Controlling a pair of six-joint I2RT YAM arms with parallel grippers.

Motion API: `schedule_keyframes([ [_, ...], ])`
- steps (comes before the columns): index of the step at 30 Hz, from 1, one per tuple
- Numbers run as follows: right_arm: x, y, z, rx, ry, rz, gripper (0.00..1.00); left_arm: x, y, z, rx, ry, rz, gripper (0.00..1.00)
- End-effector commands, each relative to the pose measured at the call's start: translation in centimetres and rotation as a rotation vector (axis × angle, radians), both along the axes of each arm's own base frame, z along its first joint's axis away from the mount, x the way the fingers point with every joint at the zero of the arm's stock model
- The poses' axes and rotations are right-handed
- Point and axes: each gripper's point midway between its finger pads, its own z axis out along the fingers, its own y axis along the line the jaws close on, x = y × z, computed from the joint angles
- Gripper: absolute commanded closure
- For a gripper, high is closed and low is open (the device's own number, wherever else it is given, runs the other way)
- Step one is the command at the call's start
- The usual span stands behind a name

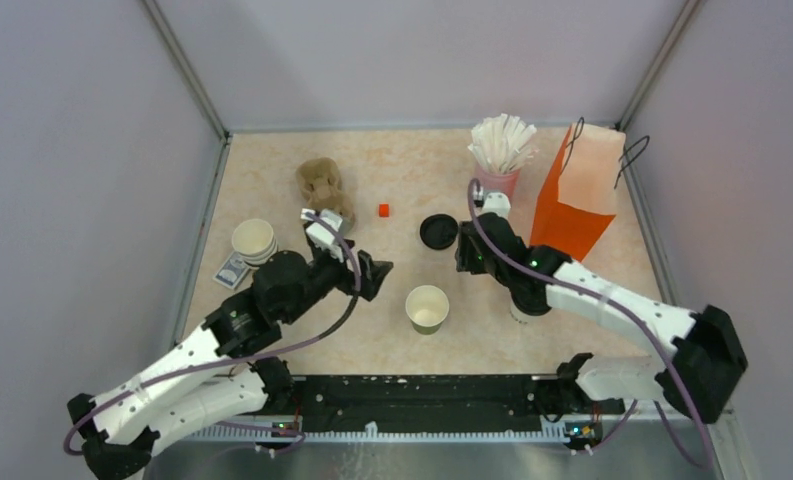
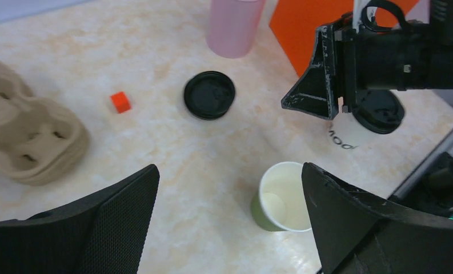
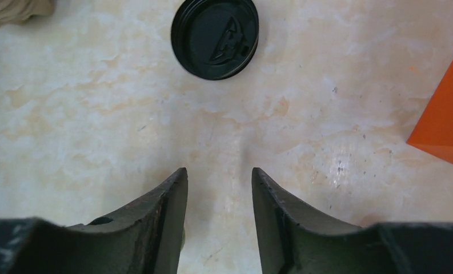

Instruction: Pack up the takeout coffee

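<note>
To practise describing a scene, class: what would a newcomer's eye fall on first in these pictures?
The orange bag stands tall at the far right, beside a pink cup full of white straws. Mid-table an open cup stands lidless, a black lid lying flat just beyond it. The right gripper is closing by the lid, the left gripper open beside the cup.

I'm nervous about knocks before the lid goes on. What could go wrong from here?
The lidless paper cup stands close to the open left gripper; a swing could tip it. The black lid lies flat ahead of the closing right gripper, so it may slide when grasped. A lidded cup under the right arm could be bumped.
</note>
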Motion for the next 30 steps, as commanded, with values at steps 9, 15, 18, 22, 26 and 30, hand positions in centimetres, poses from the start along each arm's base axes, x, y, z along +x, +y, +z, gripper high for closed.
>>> schedule_keyframes([
  [9,10.4,2.1,-2.3,-0.108,-0.096,-0.277,0.67,-1.0,7.7,-0.2,0.135,-0.179,0.147,0.01],
  [15,12.3,2.3,-5.0,-0.122,-0.08,-0.297,0.69,-0.8,7.7,-1.2,0.192,-0.155,0.142,0.01],
  [18,13.1,3.0,-6.1,-0.125,-0.066,-0.279,0.7,-0.9,7.2,-1.3,0.19,-0.155,0.119,0.01],
  [22,13.3,3.0,-7.6,-0.16,-0.035,-0.294,0.71,-0.9,7.2,-1.4,0.191,-0.161,0.115,0.01],
  [26,13.5,2.4,-8.2,-0.174,-0.037,-0.321,0.76,-0.9,7.2,-1.3,0.187,-0.168,0.118,0.01],
  [30,13.7,2.0,-8.9,-0.187,-0.022,-0.327,0.78,-0.8,7.2,-1.5,0.196,-0.163,0.121,0.01],
])
